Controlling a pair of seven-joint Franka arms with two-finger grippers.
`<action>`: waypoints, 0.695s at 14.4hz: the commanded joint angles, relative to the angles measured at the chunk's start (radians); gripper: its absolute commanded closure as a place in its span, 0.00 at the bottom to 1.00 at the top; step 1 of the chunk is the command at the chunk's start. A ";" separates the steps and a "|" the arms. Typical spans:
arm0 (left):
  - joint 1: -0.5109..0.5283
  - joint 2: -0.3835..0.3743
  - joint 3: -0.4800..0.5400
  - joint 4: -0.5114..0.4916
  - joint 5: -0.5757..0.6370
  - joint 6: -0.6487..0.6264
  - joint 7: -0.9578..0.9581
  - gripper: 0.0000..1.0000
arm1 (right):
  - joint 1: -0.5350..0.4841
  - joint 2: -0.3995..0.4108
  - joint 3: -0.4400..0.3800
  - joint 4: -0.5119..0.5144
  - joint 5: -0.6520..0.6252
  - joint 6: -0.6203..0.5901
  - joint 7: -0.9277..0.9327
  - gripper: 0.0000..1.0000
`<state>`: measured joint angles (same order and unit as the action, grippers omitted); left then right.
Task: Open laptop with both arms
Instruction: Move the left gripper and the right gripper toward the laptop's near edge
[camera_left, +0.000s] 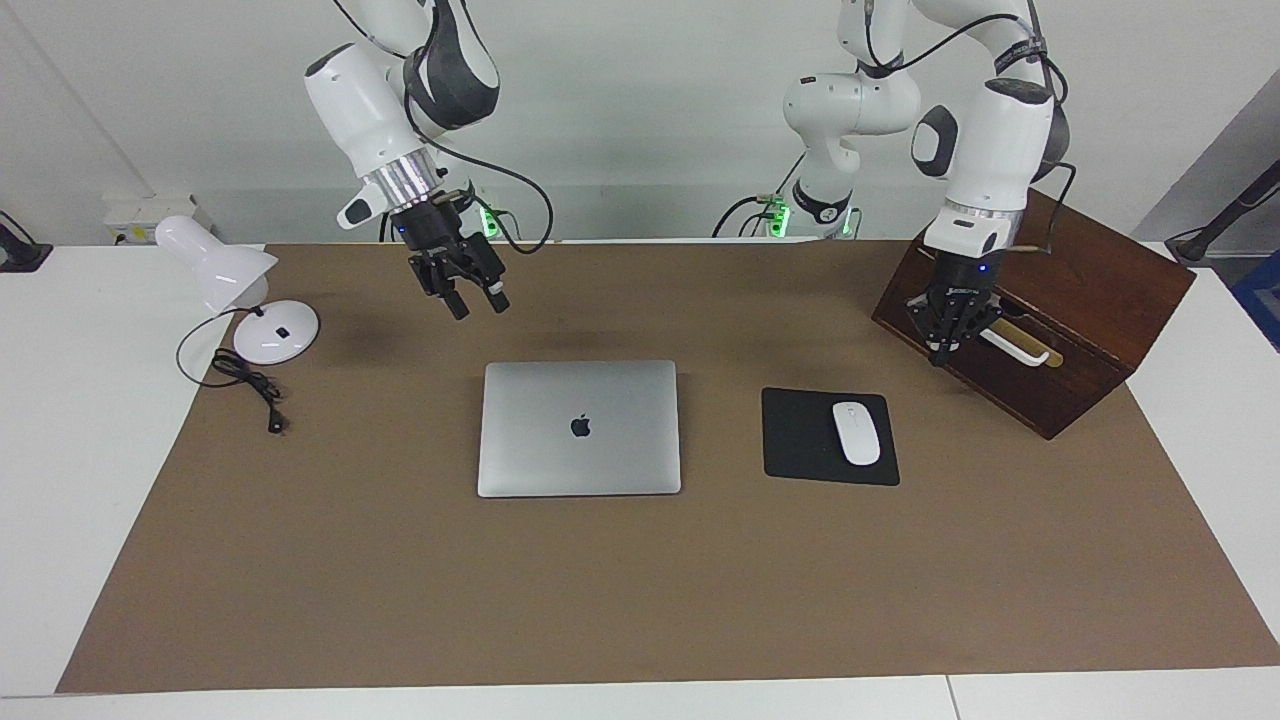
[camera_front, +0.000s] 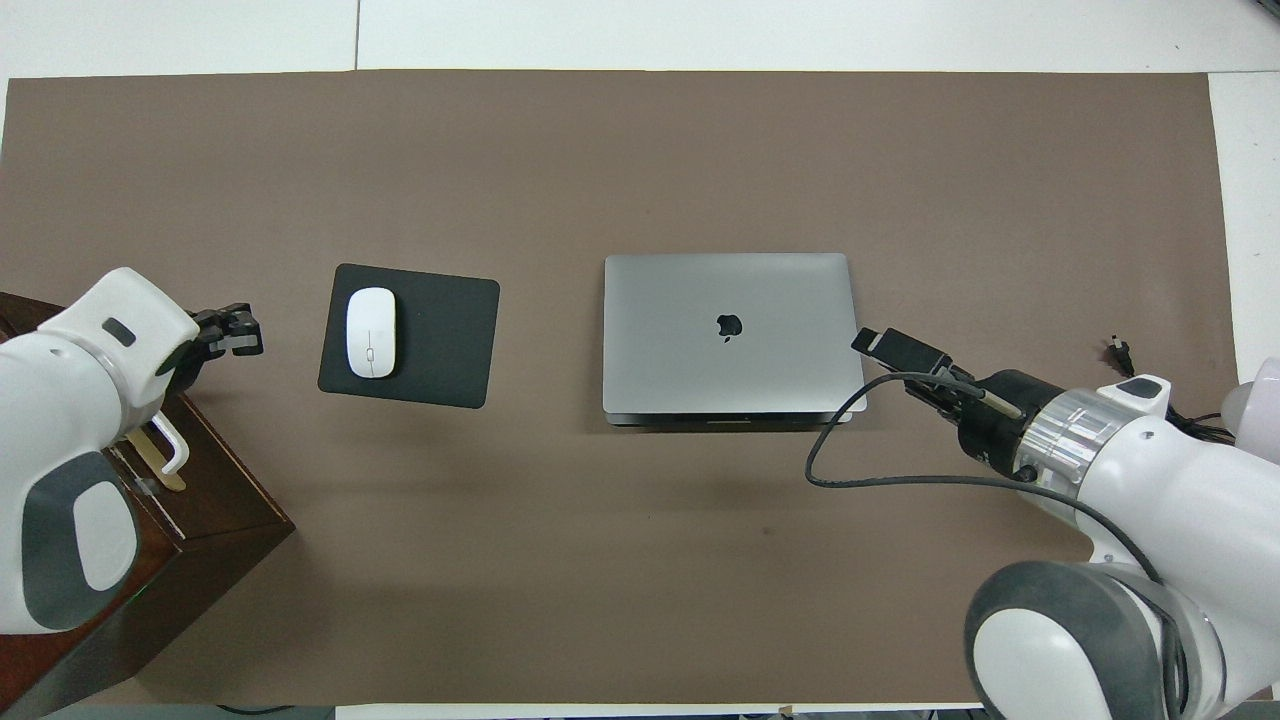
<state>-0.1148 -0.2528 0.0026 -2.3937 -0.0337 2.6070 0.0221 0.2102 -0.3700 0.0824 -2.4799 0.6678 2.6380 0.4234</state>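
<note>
My right gripper (camera_left: 477, 301), fingers spread, hangs over brown mat beside the closed silver-grey laptop (camera_left: 579, 428); my left gripper (camera_left: 947, 340), closed and empty, hovers at the dark wooden box (camera_left: 1080, 320).

Bright, even light falls from above. Shadows on the brown mat (camera_left: 640, 580) are soft: a faint dark patch lies under the right gripper (camera_left: 478, 298), and a thin dark line runs along the closed laptop (camera_left: 580, 428) on its edge nearer the robots. Both views are sharp, with no glare.
</note>
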 joint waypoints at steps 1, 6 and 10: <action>-0.070 -0.094 0.013 -0.137 -0.011 0.100 -0.062 1.00 | 0.021 -0.027 0.002 -0.033 0.036 0.020 0.107 0.00; -0.195 -0.121 0.010 -0.248 -0.011 0.272 -0.162 1.00 | 0.090 -0.026 0.011 -0.111 0.038 0.172 0.107 0.00; -0.279 -0.109 0.010 -0.304 -0.011 0.415 -0.163 1.00 | 0.130 -0.026 0.013 -0.148 0.038 0.241 0.095 0.00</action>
<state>-0.3470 -0.3409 -0.0011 -2.6427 -0.0343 2.9445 -0.1346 0.3287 -0.3715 0.0878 -2.5943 0.6827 2.8402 0.5221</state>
